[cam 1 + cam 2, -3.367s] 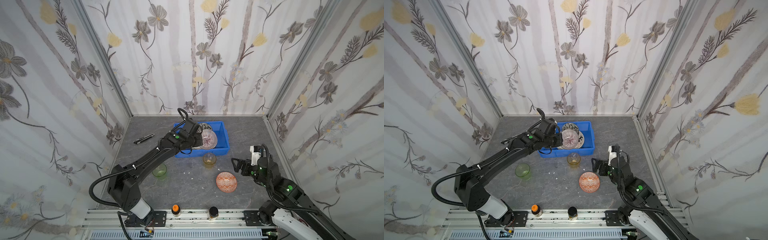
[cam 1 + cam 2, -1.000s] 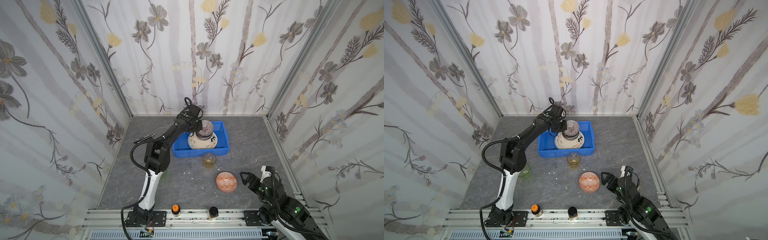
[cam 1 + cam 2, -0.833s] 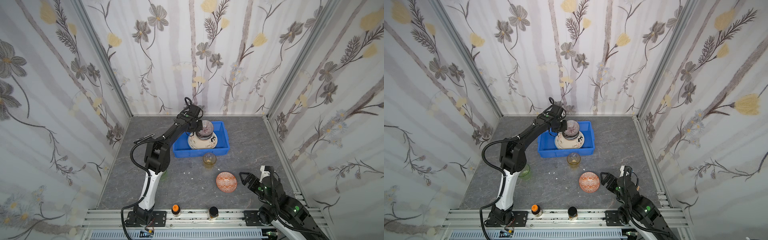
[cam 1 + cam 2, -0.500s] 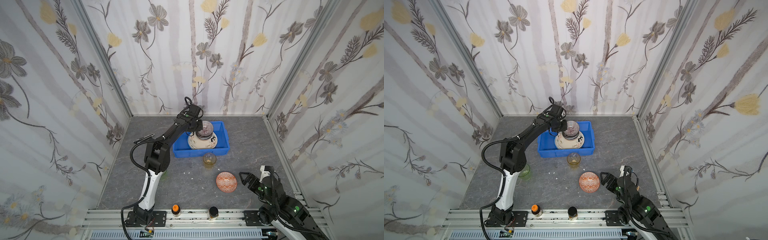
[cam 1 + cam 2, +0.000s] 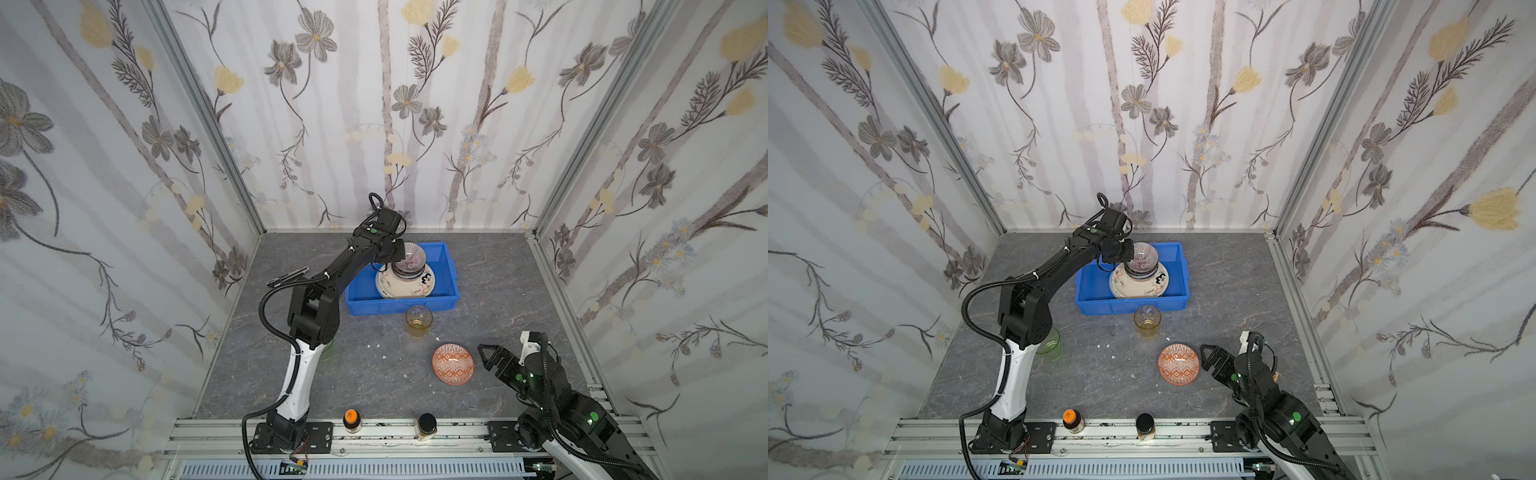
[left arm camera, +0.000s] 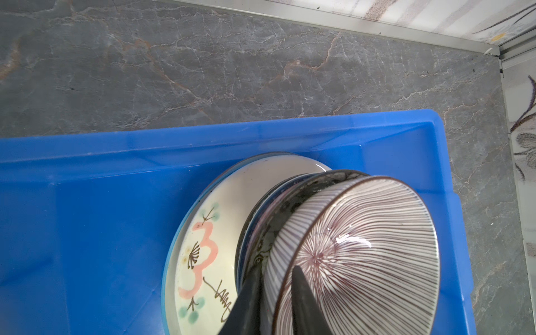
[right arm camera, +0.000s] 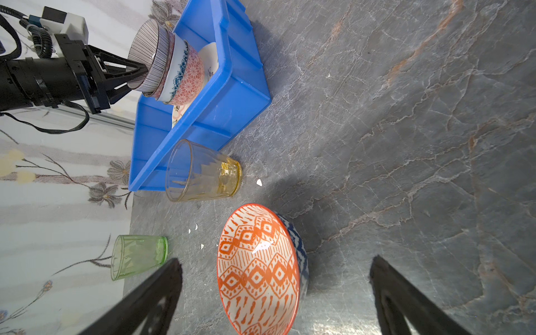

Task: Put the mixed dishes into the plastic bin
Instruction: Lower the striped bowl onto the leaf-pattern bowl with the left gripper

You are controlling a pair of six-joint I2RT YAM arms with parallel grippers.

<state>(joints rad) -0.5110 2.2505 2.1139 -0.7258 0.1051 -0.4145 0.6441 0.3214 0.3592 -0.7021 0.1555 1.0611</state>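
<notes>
In both top views the plastic bin (image 5: 403, 305) stands at the 12 o'clock side of the bench (image 5: 374, 374). Inside it lies a cream plate (image 6: 203, 246), which carries nested bowls (image 7: 185, 72) with the striped bowl (image 6: 362, 255) uppermost. The left claw (image 6: 275, 278) has one finger inside and one outside this bowl's rim, at its 9 o'clock side. Whether they press it, I cannot tell.

The amber tumbler (image 5: 419, 321) stands just at 6 o'clock of the bin. The orange bowl (image 5: 453, 364) is at 5 o'clock of the tumbler. The right claw (image 7: 275, 259), its jaws wide apart and holding nothing, is at 3 o'clock of the orange bowl. The green tumbler (image 5: 1050, 344) is at 8 o'clock of the bin, partly behind the left arm (image 5: 1021, 316).
</notes>
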